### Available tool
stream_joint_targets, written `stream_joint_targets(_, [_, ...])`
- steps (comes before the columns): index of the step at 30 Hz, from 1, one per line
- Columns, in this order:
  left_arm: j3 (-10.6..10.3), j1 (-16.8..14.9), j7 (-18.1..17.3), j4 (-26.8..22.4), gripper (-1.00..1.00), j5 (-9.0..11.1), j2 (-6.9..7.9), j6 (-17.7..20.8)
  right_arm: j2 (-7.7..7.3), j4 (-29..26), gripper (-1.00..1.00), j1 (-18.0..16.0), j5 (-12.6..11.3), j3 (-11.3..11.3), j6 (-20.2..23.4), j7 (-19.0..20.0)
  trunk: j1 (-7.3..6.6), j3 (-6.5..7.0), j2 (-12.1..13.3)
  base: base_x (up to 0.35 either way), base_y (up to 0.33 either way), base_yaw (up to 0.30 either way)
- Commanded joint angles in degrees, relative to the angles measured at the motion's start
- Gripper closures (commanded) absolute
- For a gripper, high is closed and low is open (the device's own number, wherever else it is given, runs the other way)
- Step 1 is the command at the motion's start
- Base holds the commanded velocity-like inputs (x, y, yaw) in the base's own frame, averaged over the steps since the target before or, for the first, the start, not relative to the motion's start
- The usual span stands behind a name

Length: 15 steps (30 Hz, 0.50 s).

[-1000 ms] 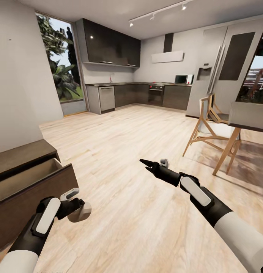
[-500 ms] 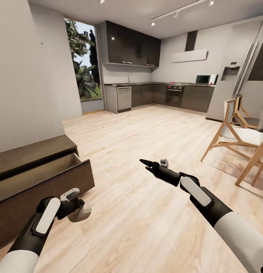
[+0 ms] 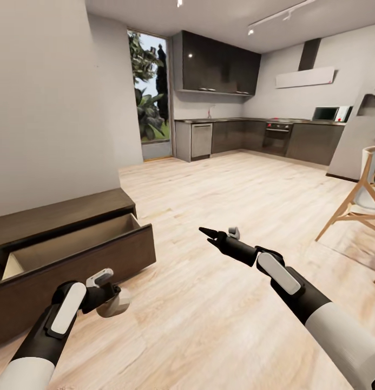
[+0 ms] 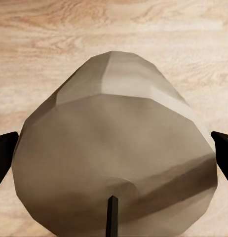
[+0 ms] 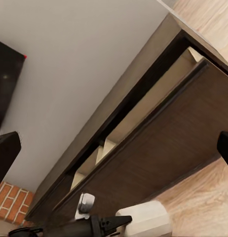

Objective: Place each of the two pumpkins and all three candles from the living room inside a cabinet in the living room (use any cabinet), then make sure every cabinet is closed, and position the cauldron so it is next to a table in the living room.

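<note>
My left gripper (image 3: 109, 299) is shut on a stubby beige candle (image 3: 118, 306), held low over the wooden floor just in front of the cabinet. In the left wrist view the candle (image 4: 114, 123) sits between the two dark fingertips (image 4: 3, 153), its wick end towards the camera. The long, low dark-brown cabinet (image 3: 90, 260) stands against the wall at the left with one drawer pulled out, showing its pale interior (image 3: 68, 241). The right wrist view also looks at that open drawer (image 5: 158, 143) and the held candle (image 5: 143, 219). My right gripper (image 3: 207, 234) hovers open and empty over the floor at mid-view.
Light wooden floor (image 3: 225, 184) stretches to a dark kitchen (image 3: 252, 138) at the back. A wooden chair (image 3: 360, 200) stands at the right edge. A grey wall (image 3: 52, 108) runs behind the cabinet, with a tall window (image 3: 149, 97) beyond it.
The camera has turned left, so the whole picture has shifted right and more of the cabinet and its open drawer shows. Both arms keep their poses, the candle still held.
</note>
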Motion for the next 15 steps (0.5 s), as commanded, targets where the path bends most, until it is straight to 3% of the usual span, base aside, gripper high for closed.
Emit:
stream_joint_targets(1, [0.00, -0.04, 0.55, -0.05, 1.00, 0.72, 0.00, 0.09, -0.06, 0.00, -1.00, -0.05, -0.36, 0.13, 0.09, 0.04, -0.01, -0.06, -0.03, 0.000, 0.000, 0.290])
stream_joint_targets(6, [-0.04, -0.04, 0.55, -0.05, 1.00, 0.78, 0.00, 0.09, -0.06, 0.00, -1.00, -0.05, -0.36, 0.13, 0.09, 0.04, -0.01, -0.06, -0.03, 0.000, 0.000, 0.227])
stream_joint_targets(15, [-0.06, -0.04, 0.55, -0.05, 1.00, 0.79, 0.00, 0.10, 0.00, 0.00, -1.00, -0.05, -0.36, 0.13, 0.09, 0.04, -0.01, -0.06, -0.03, 0.000, 0.000, 0.017])
